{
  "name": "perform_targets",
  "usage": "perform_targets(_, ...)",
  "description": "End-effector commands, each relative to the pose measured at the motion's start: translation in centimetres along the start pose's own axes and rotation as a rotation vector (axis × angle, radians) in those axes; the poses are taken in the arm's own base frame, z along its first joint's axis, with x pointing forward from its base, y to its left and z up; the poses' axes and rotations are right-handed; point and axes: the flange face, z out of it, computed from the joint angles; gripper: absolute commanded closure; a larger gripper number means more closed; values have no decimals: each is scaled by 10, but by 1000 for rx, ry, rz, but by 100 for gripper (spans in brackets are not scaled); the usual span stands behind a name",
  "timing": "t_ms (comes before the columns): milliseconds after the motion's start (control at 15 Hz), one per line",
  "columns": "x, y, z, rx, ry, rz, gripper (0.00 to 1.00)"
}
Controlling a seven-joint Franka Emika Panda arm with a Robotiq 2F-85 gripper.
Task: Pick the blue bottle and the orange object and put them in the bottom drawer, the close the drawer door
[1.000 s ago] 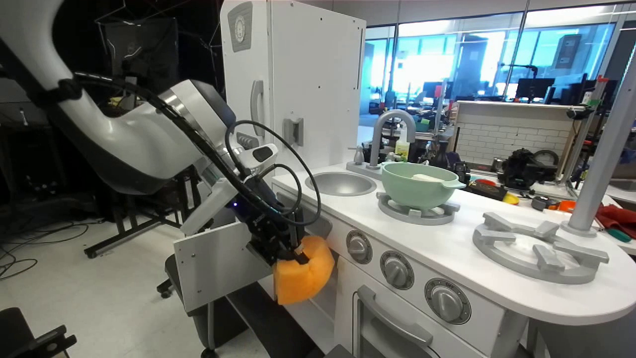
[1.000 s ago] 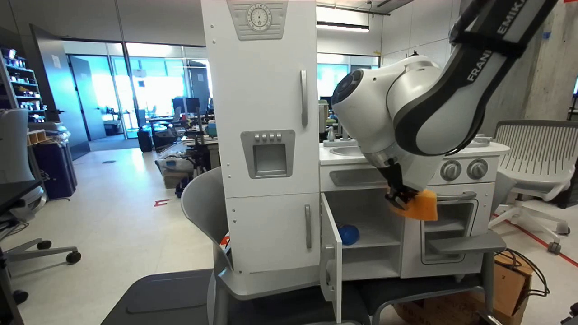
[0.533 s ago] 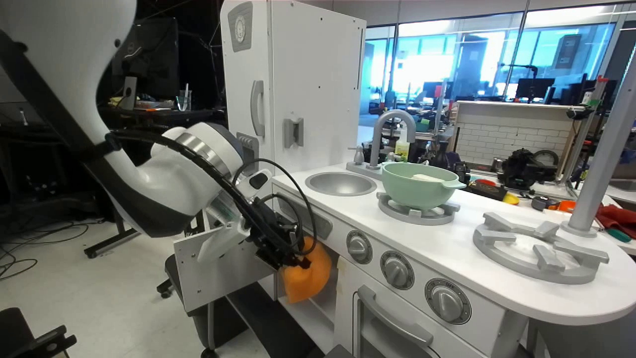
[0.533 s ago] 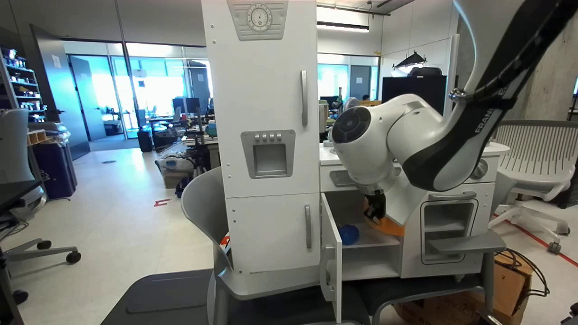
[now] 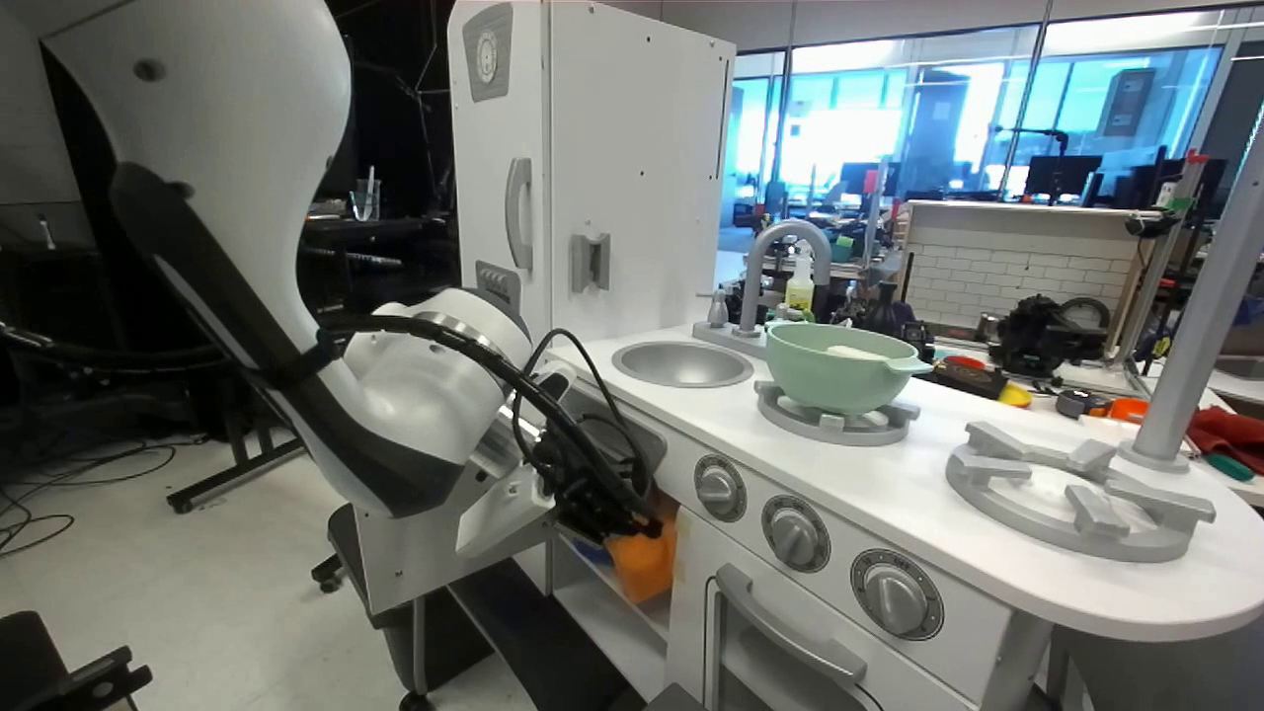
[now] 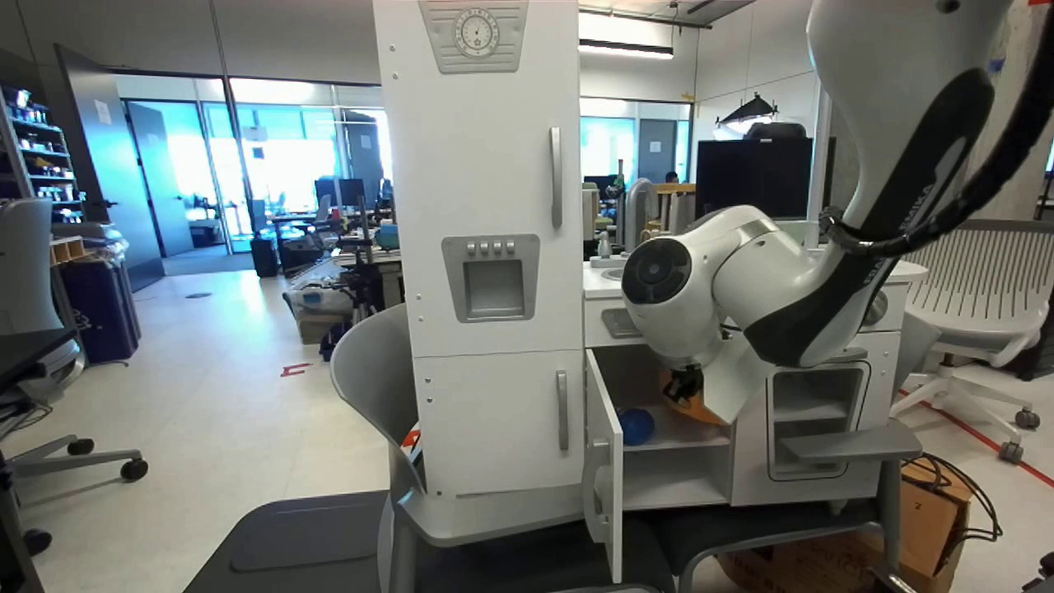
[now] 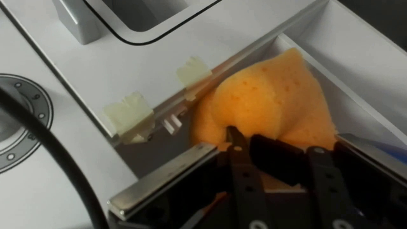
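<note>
My gripper (image 7: 243, 135) is shut on the orange object (image 7: 264, 98), a soft piece folded around the fingertips. It is inside the opening of the bottom drawer, a white open cupboard (image 6: 679, 486). The orange object also shows in both exterior views (image 5: 644, 568) (image 6: 700, 409), partly hidden by the arm in one. I cannot tell whether it touches the shelf. The blue bottle (image 6: 636, 427) lies on the upper shelf near the door side; a blue edge shows in the wrist view (image 7: 394, 154). The drawer door (image 6: 607, 486) stands open, swung outward.
The oven front (image 5: 780, 642) and knobs (image 5: 795, 533) are beside the opening. A white shelf edge (image 7: 346, 89) crosses the cupboard. Pale tape pieces (image 7: 128, 114) are on its side edge. The green bowl (image 5: 839, 370) stands on a burner. The tall white cabinet (image 6: 486, 165) adjoins the door.
My gripper has moved down and inward with the orange object, from in front of the cupboard into its opening. The toy kitchen has shifted slightly in the last half second.
</note>
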Motion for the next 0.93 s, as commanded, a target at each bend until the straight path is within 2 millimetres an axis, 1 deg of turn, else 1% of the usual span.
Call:
perform_targets(0, 12, 8, 18, -9, 45, 14, 67)
perform_targets(133, 10, 3, 19, -4, 49, 16, 53)
perform_targets(333, 10, -4, 19, -3, 55, 17, 31)
perform_targets(467, 13, -7, 18, -3, 58, 20, 16)
perform_targets(600, 15, -9, 17, 4, 60, 27, 3)
perform_targets(667, 16, -9, 16, 6, 62, 31, 0)
perform_targets(867, 22, -12, 10, 21, 72, 59, 0)
